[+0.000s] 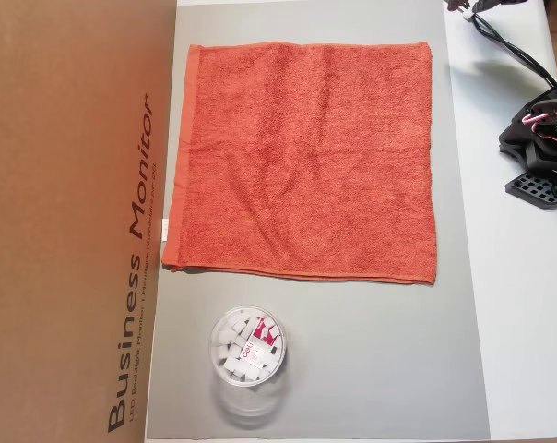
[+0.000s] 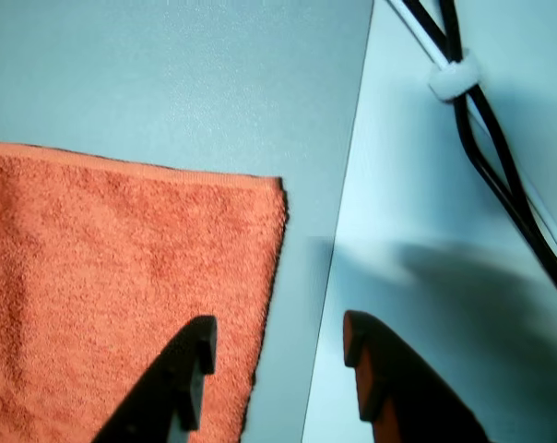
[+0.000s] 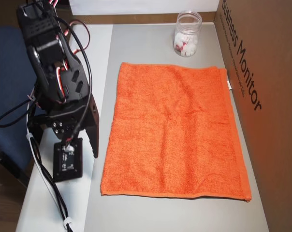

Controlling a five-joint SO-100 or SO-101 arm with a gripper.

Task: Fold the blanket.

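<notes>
Hand [image 2: 278, 355]: I see it part open, holding nothing.
Blanket [image 2: 122, 286]: flat on the bench [image 2: 214, 83], its corner beyond my left finger [image 2: 191, 365].

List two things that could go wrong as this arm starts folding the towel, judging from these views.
1. The open end effector straddles the orange towel edge, so closing may pinch only the hem and let it slip.
2. The clear plastic jar stands just beyond one towel edge; a dragged towel might knock it.
3. The black cables lie beside the arm and could snag.
</notes>
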